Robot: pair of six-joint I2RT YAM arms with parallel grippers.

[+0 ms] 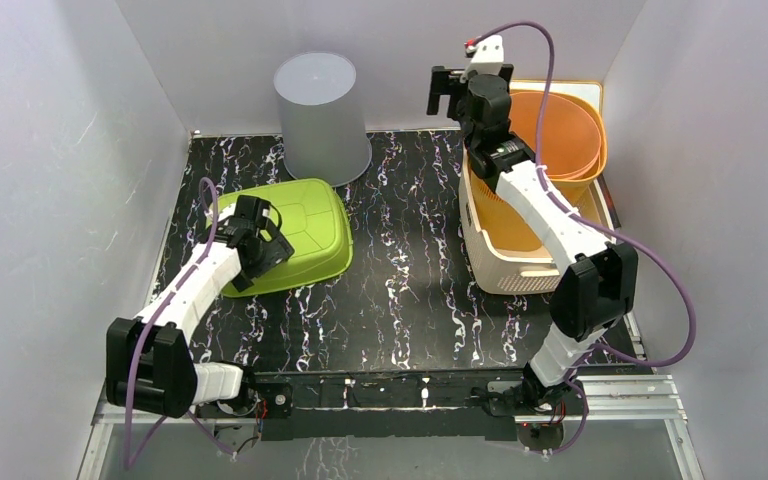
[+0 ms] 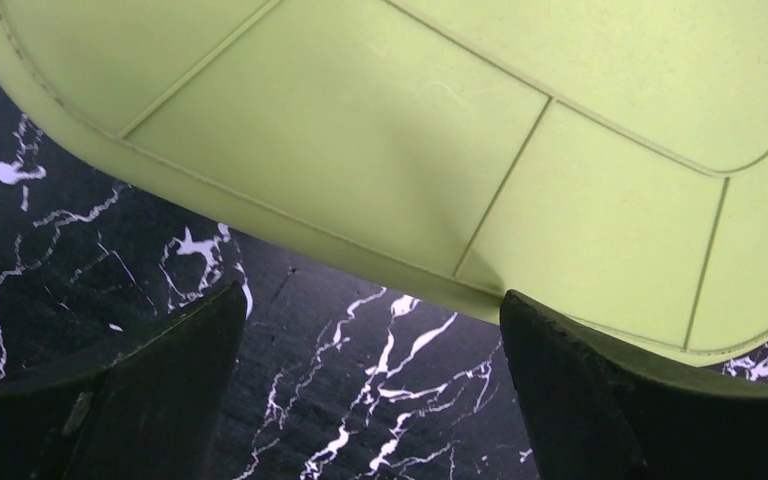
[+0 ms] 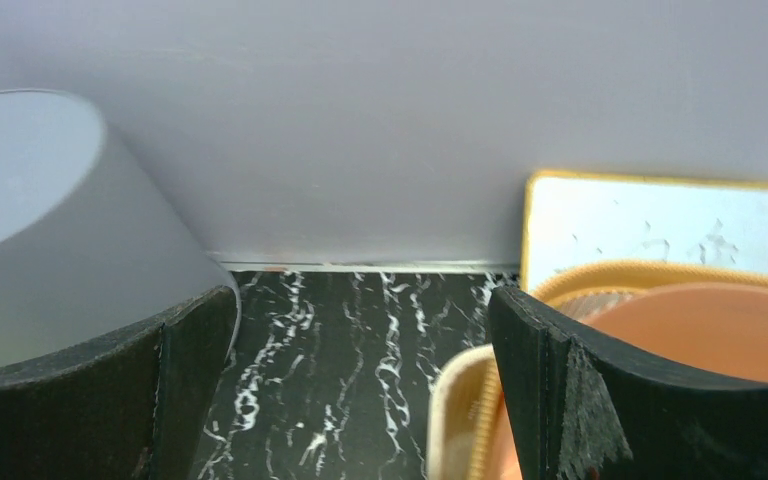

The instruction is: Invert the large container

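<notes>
Both wide-jawed: left gripper (image 2: pixel 372 296) at basin (image 2: pixel 410 130) rim, right gripper (image 3: pixel 360 304) aloft.

The top camera looks down from high over the near edge, far enough to hold the whole marbled surface (image 1: pixel 400 290) and the back wall (image 1: pixel 400 60). The left wrist camera hangs close, facing down past the left jaws onto the green tub (image 2: pixel 410 130) and the surface beside it, a patch the top view also covers. The right wrist camera faces level toward the back wall, grey bin (image 3: pixel 50 230) at left, orange bucket (image 3: pixel 730 325) at right, both shared with the top view
</notes>
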